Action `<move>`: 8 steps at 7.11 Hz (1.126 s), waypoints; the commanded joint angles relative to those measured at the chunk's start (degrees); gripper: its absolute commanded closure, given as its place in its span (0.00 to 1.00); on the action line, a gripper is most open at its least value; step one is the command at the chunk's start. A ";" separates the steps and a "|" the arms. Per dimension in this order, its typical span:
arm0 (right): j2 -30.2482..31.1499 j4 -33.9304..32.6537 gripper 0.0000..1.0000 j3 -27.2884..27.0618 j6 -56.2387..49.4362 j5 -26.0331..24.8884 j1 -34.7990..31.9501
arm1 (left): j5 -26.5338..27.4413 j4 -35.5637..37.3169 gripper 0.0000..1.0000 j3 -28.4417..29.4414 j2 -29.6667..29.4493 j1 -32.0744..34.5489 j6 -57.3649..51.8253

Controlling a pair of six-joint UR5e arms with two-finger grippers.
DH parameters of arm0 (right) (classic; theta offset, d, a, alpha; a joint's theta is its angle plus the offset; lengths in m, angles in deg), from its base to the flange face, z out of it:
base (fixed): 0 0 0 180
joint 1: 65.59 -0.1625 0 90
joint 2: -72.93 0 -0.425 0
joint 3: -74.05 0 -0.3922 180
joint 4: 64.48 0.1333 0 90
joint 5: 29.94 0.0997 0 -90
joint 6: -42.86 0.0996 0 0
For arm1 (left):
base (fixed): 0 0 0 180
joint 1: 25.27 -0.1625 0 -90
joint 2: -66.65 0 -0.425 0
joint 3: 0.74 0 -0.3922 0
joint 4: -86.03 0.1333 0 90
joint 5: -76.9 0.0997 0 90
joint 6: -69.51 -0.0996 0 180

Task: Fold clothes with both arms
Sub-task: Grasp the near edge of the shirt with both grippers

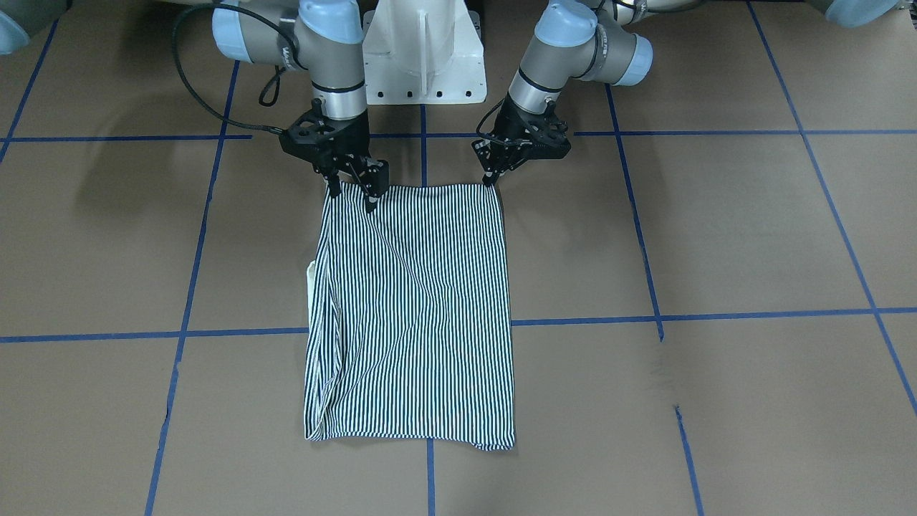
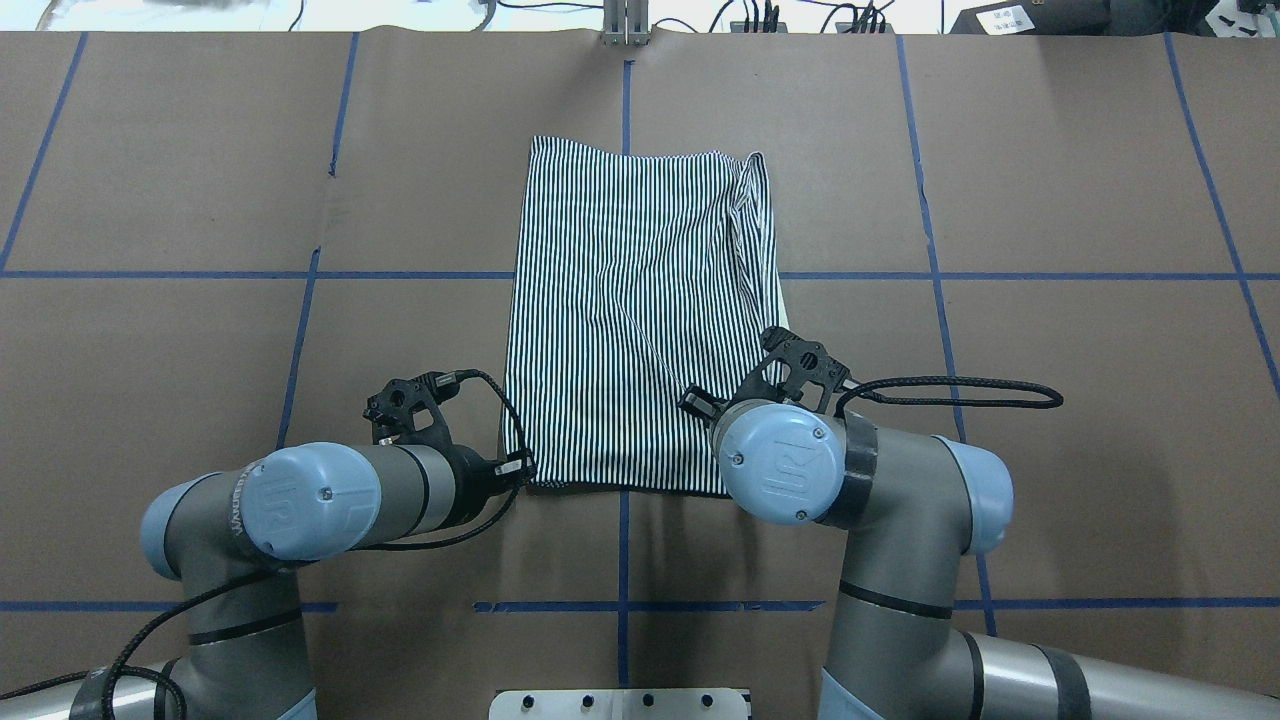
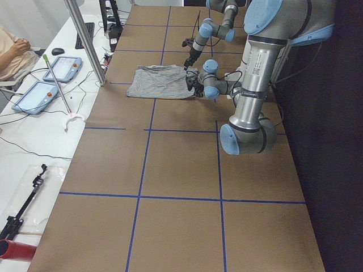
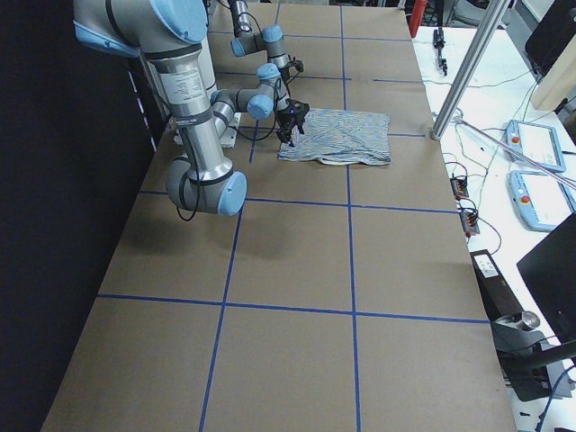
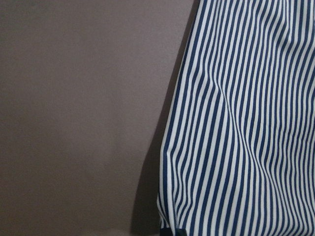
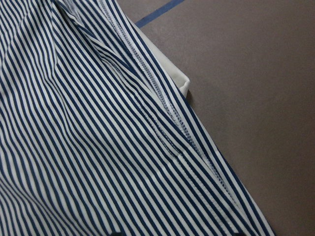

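1. The navy-and-white striped polo shirt (image 1: 415,308) lies flat on the brown tape-gridded table (image 1: 716,229), in front of the white pedestal base (image 1: 423,64).
2. The black left gripper (image 1: 491,179) is at the shirt's robot-side left corner, and the black right gripper (image 1: 354,193) is over its robot-side right corner.

Perhaps "UR" on right arm's cap (image 2: 783,463)

Striped shirt (image 1: 415,308) lies flat, folded to a rectangle, white collar (image 1: 311,285) peeking out one long side. At its robot-side corners: left end effector (image 1: 491,178) pinching one, right end effector (image 1: 354,192) spread over the other.
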 commanded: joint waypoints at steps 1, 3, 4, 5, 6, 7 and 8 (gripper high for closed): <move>-2.13 -2.91 0.21 2.71 0.19 -0.01 1.28 | 0.02 0.00 1.00 -0.14 -0.06 0.00 0.07; -2.23 -4.51 0.26 2.97 1.15 -0.27 2.78 | -0.07 0.00 1.00 -0.14 -0.06 0.00 0.07; -2.40 -5.21 0.26 2.97 1.24 -0.18 2.87 | 0.02 -0.09 1.00 -0.14 -0.06 0.00 0.07; -2.40 -5.39 0.31 2.97 1.24 -0.18 2.87 | 0.02 -0.09 1.00 -0.14 -0.06 0.00 0.07; -2.40 -5.31 0.70 2.97 1.24 -0.27 2.87 | -0.07 0.00 1.00 -0.14 -0.06 0.00 0.07; -2.40 -5.22 1.00 2.97 1.24 -0.36 2.87 | -0.07 -0.09 1.00 -0.14 -0.06 0.00 0.07; -2.40 -5.22 1.00 3.06 1.42 -0.44 2.87 | 0.02 0.00 1.00 -0.14 -0.06 0.00 0.07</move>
